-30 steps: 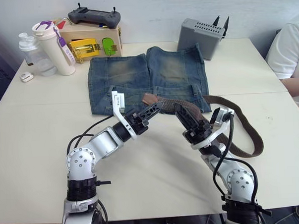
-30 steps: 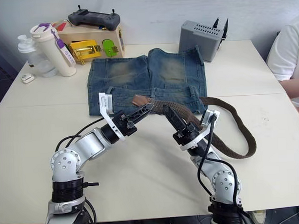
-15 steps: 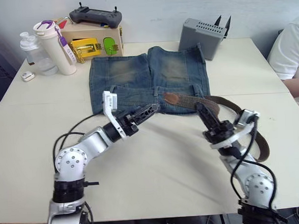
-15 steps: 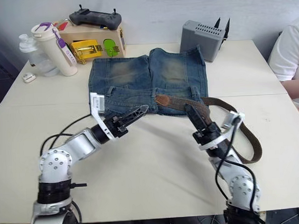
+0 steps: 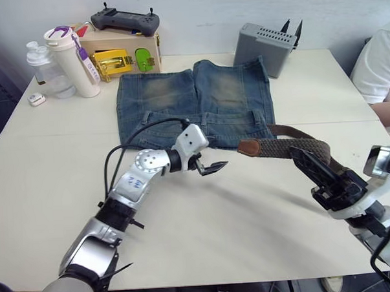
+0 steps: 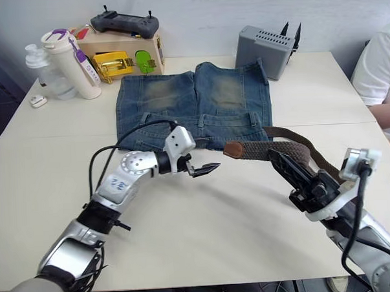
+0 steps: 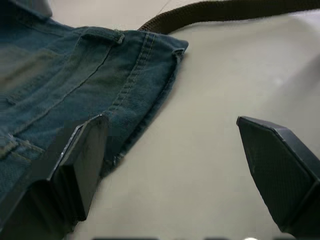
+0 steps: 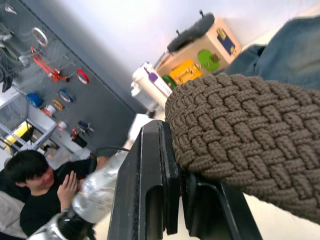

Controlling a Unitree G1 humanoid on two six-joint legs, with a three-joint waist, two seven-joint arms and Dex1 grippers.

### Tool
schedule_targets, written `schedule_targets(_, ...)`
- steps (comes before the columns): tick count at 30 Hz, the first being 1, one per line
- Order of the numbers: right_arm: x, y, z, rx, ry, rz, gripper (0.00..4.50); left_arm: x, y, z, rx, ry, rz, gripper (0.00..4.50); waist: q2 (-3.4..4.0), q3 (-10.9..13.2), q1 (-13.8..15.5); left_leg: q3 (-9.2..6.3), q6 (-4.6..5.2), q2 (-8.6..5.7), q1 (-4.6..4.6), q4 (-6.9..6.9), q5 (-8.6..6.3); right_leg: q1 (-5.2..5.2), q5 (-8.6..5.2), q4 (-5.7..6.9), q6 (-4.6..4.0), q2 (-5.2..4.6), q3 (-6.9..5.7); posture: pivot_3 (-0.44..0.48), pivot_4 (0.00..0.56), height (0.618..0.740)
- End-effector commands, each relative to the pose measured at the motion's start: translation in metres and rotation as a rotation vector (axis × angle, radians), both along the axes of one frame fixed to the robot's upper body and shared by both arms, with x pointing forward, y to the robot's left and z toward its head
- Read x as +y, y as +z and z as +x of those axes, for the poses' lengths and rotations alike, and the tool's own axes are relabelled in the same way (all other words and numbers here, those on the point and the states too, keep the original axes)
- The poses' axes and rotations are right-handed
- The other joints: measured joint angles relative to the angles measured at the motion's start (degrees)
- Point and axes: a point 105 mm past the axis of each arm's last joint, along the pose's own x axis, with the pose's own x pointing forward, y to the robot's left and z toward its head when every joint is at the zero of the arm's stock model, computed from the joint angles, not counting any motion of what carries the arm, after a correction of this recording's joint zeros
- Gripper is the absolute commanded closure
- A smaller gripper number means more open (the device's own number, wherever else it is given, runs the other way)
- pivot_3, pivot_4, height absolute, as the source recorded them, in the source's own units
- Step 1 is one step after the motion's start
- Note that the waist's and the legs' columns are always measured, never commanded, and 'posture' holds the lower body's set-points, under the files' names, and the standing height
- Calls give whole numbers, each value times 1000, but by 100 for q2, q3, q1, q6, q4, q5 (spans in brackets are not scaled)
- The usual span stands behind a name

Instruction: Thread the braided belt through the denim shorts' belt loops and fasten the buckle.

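Since 1.0 s ago, right gripper (image 5: pixel 312 168) has withdrawn rightward, clamped on braided belt (image 5: pixel 282 147), tan tip lifted just beside denim shorts (image 5: pixel 193 101) waistband. Left gripper (image 5: pixel 212 167) hovers, fingers wide, near the waistband.

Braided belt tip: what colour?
Smooth tan-brown leather on the braided belt; the woven part is dark brown. Best in the left eye view.

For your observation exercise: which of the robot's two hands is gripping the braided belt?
The right hand, shut on the braided belt; the left hand hangs open beside the denim shorts.
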Motion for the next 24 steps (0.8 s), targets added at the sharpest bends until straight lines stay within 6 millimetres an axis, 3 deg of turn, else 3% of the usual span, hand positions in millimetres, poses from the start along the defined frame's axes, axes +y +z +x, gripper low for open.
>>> schedule_targets(1,5,17,-15,-66,-6,2,4500,-13,5,11,-216,-6,91,25,0,0,-13,0,3,0,-1,0,-2,0,1,-2,2,0,0,0,150,735)
schedule_targets(3,6,19,-19,-68,-32,-2,4500,-27,-4,21,-380,-9,244,25,-4,2,20,2,18,-2,-3,2,-10,0,4,-10,13,-1,2,0,150,735)
schedule_targets(8,7,24,-21,-74,-92,-61,4500,-39,-30,32,-475,-39,460,25,-9,5,68,17,67,-5,-11,4,-39,0,10,-31,33,-7,11,0,150,735)
schedule_targets(12,-17,46,-18,-140,-229,-35,4500,-39,-36,40,-541,-13,563,25,-13,4,88,22,64,-12,-11,13,-39,1,12,-32,42,-17,17,0,150,735)
schedule_targets(13,-25,53,-19,-161,-253,-12,4500,-42,-36,41,-544,-14,568,542,-15,4,88,24,65,-14,-9,14,-39,3,14,-31,45,-19,21,0,150,735)
schedule_targets(15,-37,63,-21,-184,-289,-5,4500,-46,-37,40,-550,-19,584,1140,-16,4,85,24,68,-15,-7,13,-40,5,15,-29,47,-20,22,0,150,735)
schedule_targets(18,-48,72,-21,-191,-314,-27,4500,-47,-44,40,-508,-25,611,2642,-16,4,84,25,71,-16,1,12,-38,10,18,-26,48,-19,25,0,150,735)
schedule_targets(22,-54,77,-14,-186,-311,-51,4500,-32,-59,40,-397,-25,627,4382,-16,-2,69,26,72,-16,7,10,-37,15,19,-24,47,-18,27,0,150,735)
schedule_targets(24,-54,74,-9,-168,-310,-68,4500,-27,-61,37,-346,-44,601,4468,-15,-3,63,30,67,-15,11,7,-34,16,18,-24,46,-15,29,0,150,735)
